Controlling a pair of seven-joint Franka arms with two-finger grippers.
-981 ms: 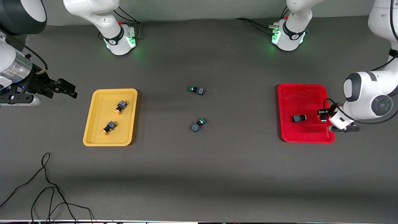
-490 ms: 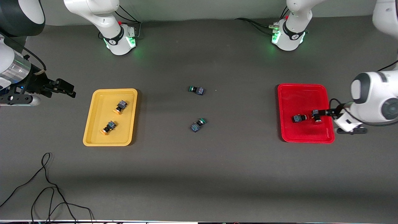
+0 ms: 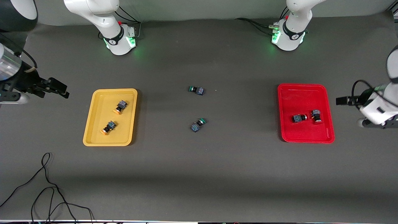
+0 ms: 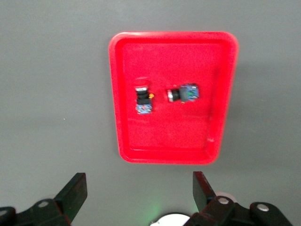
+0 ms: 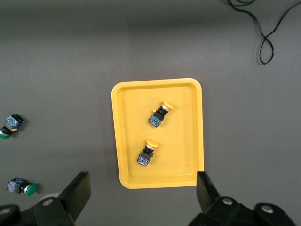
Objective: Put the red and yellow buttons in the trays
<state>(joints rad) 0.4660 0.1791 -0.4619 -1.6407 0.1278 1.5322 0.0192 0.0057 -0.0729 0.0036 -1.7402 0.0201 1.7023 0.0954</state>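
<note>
The left gripper [image 3: 342, 100] has let go of the second red button [image 3: 316, 115] and pulled back off the red tray [image 3: 303, 93], its fingers [image 4: 73, 190] spread wide and empty above the table beside the tray. That button now lies in the red tray just beside the first red button [image 3: 299, 118]. At the right arm's end, the right gripper [image 3: 60, 88] waits, wide open, beside the yellow tray [image 3: 102, 93], which holds both yellow buttons [image 3: 120, 106]. Two green-capped switches [image 3: 196, 90] lie on the table between the trays. The sorting looks finished.
</note>
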